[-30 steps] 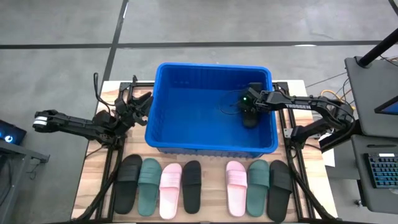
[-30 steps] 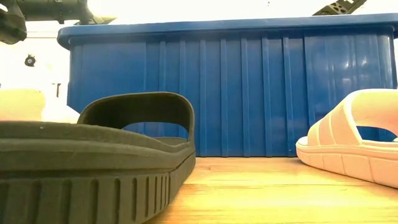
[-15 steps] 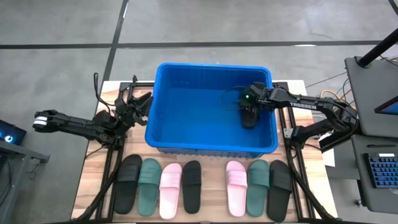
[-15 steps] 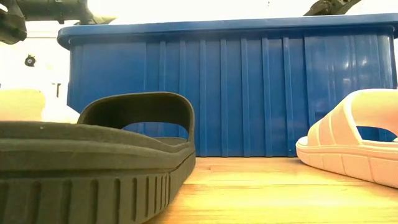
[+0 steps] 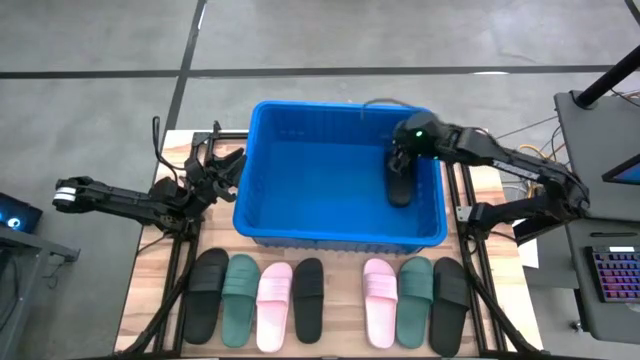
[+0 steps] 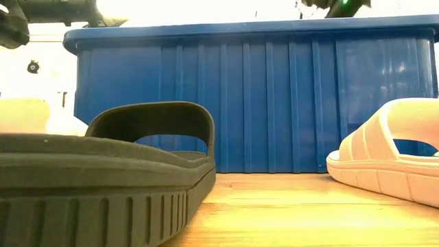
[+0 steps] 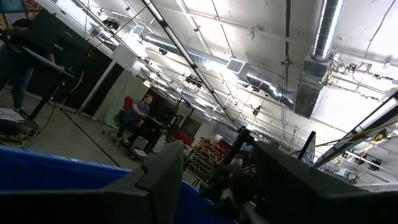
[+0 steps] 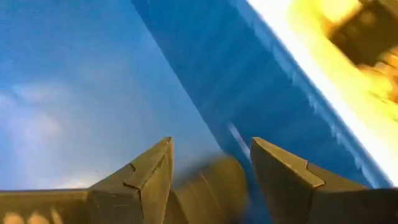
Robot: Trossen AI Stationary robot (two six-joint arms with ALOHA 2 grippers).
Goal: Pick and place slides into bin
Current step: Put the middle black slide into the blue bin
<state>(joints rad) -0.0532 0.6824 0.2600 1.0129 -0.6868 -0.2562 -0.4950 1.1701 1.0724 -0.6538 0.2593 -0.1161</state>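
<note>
The blue bin (image 5: pixel 340 120) stands at the middle of the table. One black slide (image 5: pixel 400 186) lies flat on the bin's floor by its right wall. My right gripper (image 5: pixel 399 156) hangs open above that slide's far end, clear of it, and the right wrist view shows its fingers (image 8: pixel 211 146) apart with the blurred slide (image 8: pixel 208 186) far below. My left gripper (image 5: pixel 230 162) waits open just outside the bin's left wall and holds nothing (image 7: pixel 214 149). Several slides lie in a row on the table in front of the bin, black (image 5: pixel 208 295), green (image 5: pixel 240 298) and pink (image 5: pixel 274 305) among them.
The row of slides fills the table's near strip from left to right, ending in a black one (image 5: pixel 449 305). In the low view a black slide (image 6: pixel 103 178) and a pink one (image 6: pixel 391 151) lie before the bin's ribbed wall (image 6: pixel 254 96). A desk with a keyboard (image 5: pixel 612 280) stands at the right.
My right gripper has risen from low inside the bin to above its rim, gone a little toward the far edge, and rolled about its own line. The black slide stays lying on the bin floor below it.
</note>
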